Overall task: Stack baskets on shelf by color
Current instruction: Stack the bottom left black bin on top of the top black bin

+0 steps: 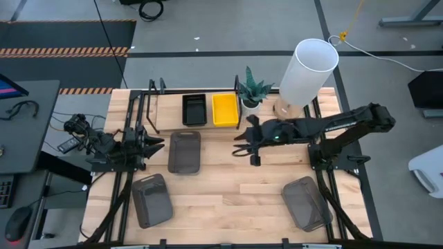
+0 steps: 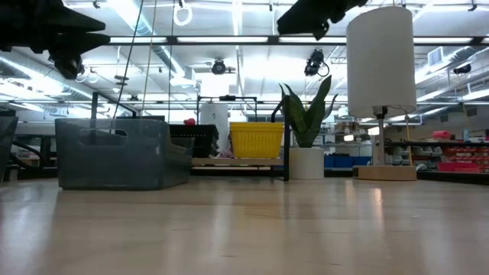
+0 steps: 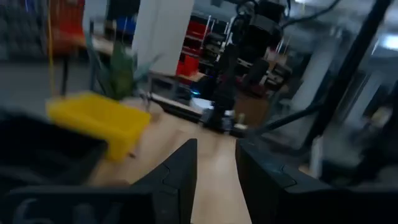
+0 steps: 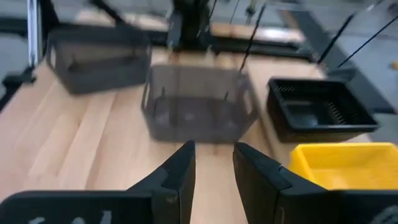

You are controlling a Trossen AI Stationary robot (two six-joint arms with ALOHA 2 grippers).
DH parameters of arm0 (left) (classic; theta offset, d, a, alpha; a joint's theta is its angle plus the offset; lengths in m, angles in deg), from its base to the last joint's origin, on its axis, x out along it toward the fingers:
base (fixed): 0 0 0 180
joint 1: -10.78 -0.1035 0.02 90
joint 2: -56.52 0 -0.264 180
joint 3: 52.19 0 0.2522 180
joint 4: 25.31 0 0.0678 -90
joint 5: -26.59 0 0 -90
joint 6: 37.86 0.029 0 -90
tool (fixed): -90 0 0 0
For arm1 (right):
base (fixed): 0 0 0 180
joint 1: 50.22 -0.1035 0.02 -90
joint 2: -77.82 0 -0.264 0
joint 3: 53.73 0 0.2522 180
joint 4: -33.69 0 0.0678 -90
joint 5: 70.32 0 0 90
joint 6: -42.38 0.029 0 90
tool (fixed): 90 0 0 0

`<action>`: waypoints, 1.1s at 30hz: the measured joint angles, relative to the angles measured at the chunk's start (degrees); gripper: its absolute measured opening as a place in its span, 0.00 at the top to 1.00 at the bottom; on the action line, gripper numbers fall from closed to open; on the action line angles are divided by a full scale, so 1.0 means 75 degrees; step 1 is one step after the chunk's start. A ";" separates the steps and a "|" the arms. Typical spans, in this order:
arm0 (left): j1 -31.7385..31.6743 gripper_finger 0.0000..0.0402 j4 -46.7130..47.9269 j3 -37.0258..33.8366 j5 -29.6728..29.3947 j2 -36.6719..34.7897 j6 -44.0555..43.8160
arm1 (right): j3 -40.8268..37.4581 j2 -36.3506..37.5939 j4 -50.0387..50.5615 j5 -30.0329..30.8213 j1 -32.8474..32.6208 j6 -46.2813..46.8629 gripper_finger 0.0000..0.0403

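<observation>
Ahead of right tool (image 1: 239, 146): grey basket (image 1: 184, 151), seemingly apart.

2 baskets (image 1: 210, 109) side by side on shelf (image 1: 166, 117); plant (image 1: 252, 93) right of them.

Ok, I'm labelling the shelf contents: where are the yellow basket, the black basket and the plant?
yellow basket (image 1: 225, 110): high view, its inside floor.
black basket (image 1: 194, 109): high view, its slatted bottom.
plant (image 1: 254, 88): high view, its leaves.
</observation>
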 joint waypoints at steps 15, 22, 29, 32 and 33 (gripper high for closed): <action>-0.0039 0.71 -0.0707 0.0296 0.1395 0.0748 -0.1840 | -0.1731 0.1226 -0.2534 0.0381 -0.0796 0.0700 0.72; 0.0231 0.71 0.0136 0.1586 0.1885 0.3143 -0.1875 | -0.1731 0.1176 -0.2660 0.0746 -0.1250 0.0810 0.72; 0.0944 0.71 0.1989 0.3421 0.2211 0.5440 -0.1883 | -0.1731 0.1176 -0.2760 0.1152 -0.1690 0.0978 0.72; 0.1244 0.71 0.2553 0.4134 0.2744 0.6126 -0.1888 | -0.1731 0.1176 -0.3001 0.1258 -0.1825 0.0897 0.72; 0.1321 0.71 0.2713 0.4351 0.2949 0.6311 -0.1933 | -0.1731 0.1176 -0.3083 0.1272 -0.1865 0.0860 0.72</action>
